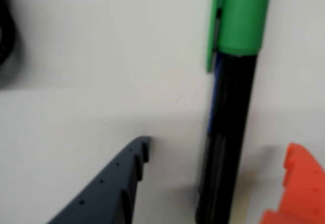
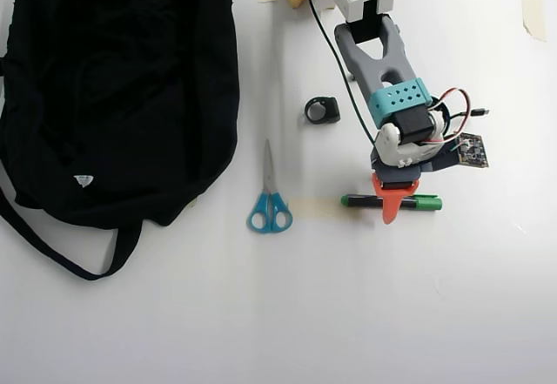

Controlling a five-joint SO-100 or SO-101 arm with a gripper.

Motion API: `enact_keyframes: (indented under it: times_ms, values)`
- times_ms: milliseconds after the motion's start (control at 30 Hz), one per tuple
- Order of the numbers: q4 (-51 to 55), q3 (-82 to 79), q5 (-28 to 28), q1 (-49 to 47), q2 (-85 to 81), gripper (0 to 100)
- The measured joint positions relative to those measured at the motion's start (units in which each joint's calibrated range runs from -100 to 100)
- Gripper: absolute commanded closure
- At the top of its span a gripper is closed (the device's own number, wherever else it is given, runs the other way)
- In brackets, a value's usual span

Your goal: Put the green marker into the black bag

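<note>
Now your gripper (image 1: 213,178) stands part open, dark finger (image 1: 109,188) left and orange finger (image 1: 294,188) right of the marker (image 1: 231,107) in the wrist view, neither touching it. Marker lies flat on the table (image 2: 348,314). Scissors (image 2: 269,197) sit between it and the bag (image 2: 113,79).

In the overhead view, you have the bag (image 2: 113,88) filling the bench (image 2: 305,314) at nine to eleven o'clock. The scissors (image 2: 269,194) lie just right of it. The marker (image 2: 361,200) lies crosswise at three o'clock of the scissors, the gripper (image 2: 393,203) directly over it. A small ring-like part (image 2: 321,110) sits at eleven o'clock of the marker.
</note>
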State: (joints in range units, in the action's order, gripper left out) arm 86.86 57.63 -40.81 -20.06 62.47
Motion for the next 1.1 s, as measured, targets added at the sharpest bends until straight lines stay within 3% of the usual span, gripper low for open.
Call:
enact_keyframes:
  times_ms: [467, 1100]
  values:
    - [0.00, 0.00, 0.00, 0.00, 0.00, 66]
    - [0.00, 0.00, 0.00, 0.22, 0.00, 80]
